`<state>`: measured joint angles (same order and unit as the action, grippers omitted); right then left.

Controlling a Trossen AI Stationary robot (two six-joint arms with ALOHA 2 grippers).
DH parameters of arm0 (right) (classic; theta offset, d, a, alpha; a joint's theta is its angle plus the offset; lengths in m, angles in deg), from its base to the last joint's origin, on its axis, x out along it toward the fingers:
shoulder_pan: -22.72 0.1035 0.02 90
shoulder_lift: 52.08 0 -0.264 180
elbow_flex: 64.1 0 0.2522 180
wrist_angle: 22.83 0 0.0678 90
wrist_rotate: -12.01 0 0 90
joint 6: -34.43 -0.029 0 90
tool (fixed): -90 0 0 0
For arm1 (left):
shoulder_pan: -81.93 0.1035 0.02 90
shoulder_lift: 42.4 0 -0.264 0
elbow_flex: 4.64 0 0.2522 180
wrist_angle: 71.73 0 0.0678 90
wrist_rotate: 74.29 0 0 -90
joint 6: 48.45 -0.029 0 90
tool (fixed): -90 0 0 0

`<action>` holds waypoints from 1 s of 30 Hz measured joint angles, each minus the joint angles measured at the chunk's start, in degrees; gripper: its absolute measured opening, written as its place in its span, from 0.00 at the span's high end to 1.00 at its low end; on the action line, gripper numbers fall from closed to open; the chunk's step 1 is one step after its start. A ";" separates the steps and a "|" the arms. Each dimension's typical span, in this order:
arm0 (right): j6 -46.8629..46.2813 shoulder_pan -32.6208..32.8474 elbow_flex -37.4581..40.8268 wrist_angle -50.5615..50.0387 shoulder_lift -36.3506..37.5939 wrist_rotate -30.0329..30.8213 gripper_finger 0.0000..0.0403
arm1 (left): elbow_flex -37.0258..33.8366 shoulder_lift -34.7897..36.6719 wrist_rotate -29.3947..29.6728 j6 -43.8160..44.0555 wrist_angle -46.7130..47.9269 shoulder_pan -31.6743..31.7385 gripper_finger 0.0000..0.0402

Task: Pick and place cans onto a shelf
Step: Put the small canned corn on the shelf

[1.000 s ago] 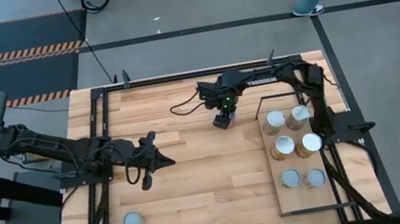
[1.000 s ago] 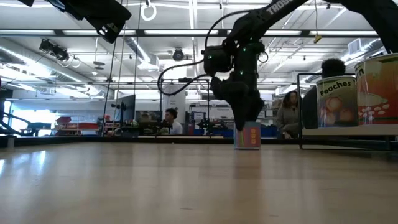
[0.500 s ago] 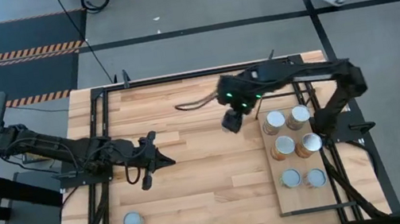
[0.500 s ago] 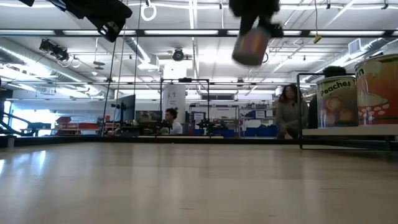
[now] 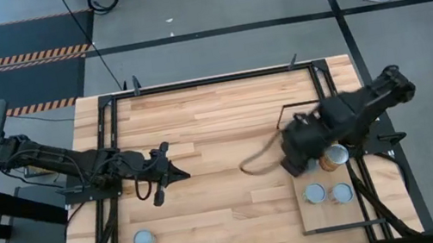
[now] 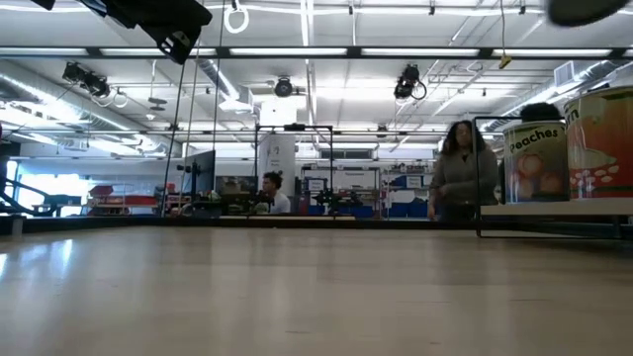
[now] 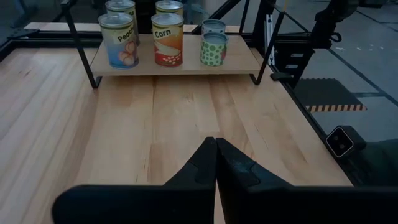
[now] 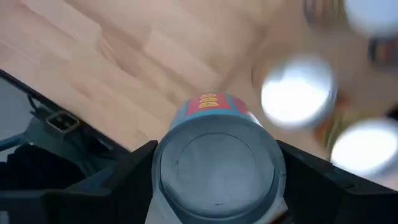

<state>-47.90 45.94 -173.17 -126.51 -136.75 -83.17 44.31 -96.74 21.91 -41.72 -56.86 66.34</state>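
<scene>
The right gripper is clamped on a small metal can with a silvery round top and a blue label bearing a red and yellow band, one dark finger on each side of it; in the high view this right gripper hangs over the far half of the shelf, a flat pale wooden board edged by a thin black wire frame, covering part of what stands there; the held can is off the board, above blurred silvery can tops. Beside the gripper on the shelf shows one silver-topped can; two blue-grey cans stand side by side nearer the shelf's front end. The left gripper waits over the plank-striped wooden tabletop, well apart from the shelf, its fingers pressed together and holding nothing; one more blue-grey can stands alone on the tabletop, far from the shelf, near the front left corner.
</scene>
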 joint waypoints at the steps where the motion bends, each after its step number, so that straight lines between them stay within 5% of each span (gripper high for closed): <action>1: -3.61 1.89 0.41 0.33 -0.05 -0.69 0.27 | 0.00 0.00 0.00 -0.01 0.00 0.00 0.97; 13: -37.22 19.19 11.51 7.35 0.01 -4.64 0.26 | 0.01 0.00 0.00 -2.04 0.15 0.00 0.97; 30: -45.66 19.74 23.15 28.13 0.55 -7.96 0.26 | 0.01 0.00 0.00 -1.43 -0.06 0.00 0.97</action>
<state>-93.55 65.68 -150.01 -98.38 -136.20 -91.13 44.32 -96.74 21.91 -43.15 -56.92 66.34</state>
